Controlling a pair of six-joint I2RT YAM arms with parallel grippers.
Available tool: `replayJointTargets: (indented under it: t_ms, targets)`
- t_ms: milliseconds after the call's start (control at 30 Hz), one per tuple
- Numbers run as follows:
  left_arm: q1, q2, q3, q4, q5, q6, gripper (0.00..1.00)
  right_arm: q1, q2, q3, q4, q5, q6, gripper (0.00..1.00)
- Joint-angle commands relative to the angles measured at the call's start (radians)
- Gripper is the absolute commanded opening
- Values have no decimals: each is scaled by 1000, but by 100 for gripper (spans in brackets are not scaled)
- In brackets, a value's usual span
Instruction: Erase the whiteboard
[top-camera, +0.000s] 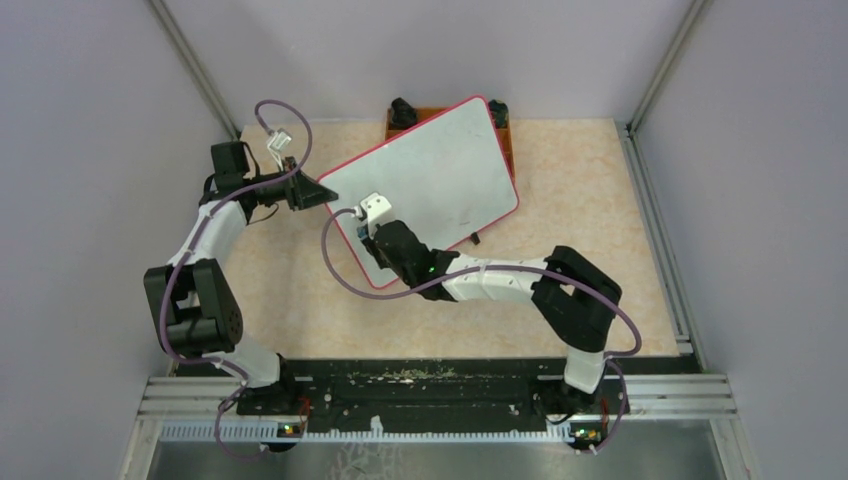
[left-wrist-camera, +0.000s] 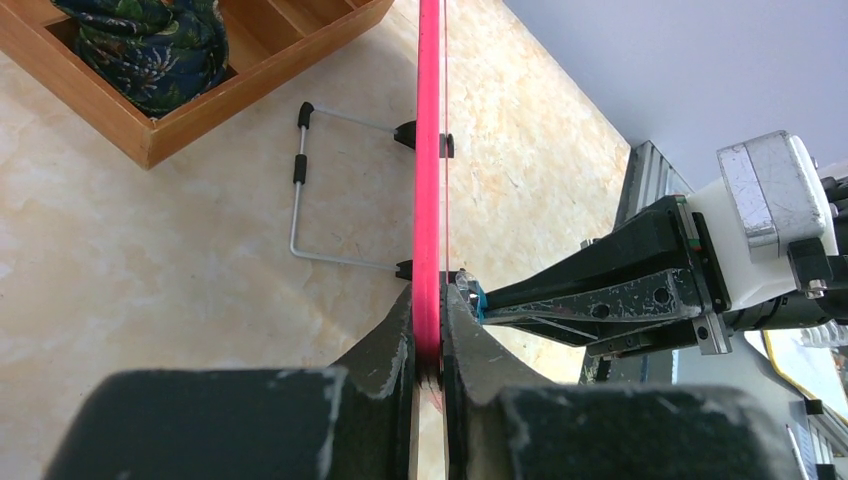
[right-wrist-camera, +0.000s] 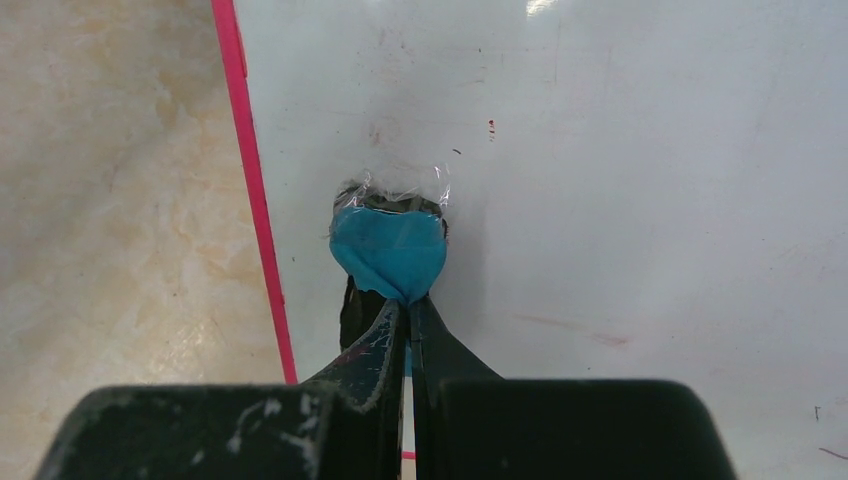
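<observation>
Beige stone-patterned tabletop carries the whiteboard (top-camera: 440, 170) in the middle of the top view. Its long axis runs from lower left to upper right, and its far end is over a brown wooden tray (top-camera: 503, 135). The left gripper (left-wrist-camera: 428, 345) is closed on the red rim (left-wrist-camera: 428, 120) at the board's left corner. The right gripper (right-wrist-camera: 408, 305) pinches a blue wiping pad (right-wrist-camera: 388, 250), which touches the white face just beside the rim. From the pad, the remaining traces lie to the right: a faint red smear (right-wrist-camera: 575, 328) at lower right of the right wrist view and a red speck (right-wrist-camera: 490, 125) above. I judge the next stroke should go away from the rim, by the right arm. I see nothing on the face between pad and marks. The wire stand (left-wrist-camera: 300, 200) and a dark patterned cloth (left-wrist-camera: 150, 45) in the tray are behind the board.
</observation>
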Motion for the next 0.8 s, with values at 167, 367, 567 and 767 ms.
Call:
replayJointTargets:
  t_ms: [167,367,567,767]
  targets:
    - [-25,-20,18,-5,35,78,0,-163,-91,-55,31,14,7,0]
    - [-25,-17,18,-8,35,84,0,-276,-147,-111,31,2,2,0]
    - [-24,-12,17,-10,33,87,0,-273,-194,-92,32,-71,27,0]
    - [-25,-13,17,-11,30,88,0,-137,-88,26,9,-63,16,0]
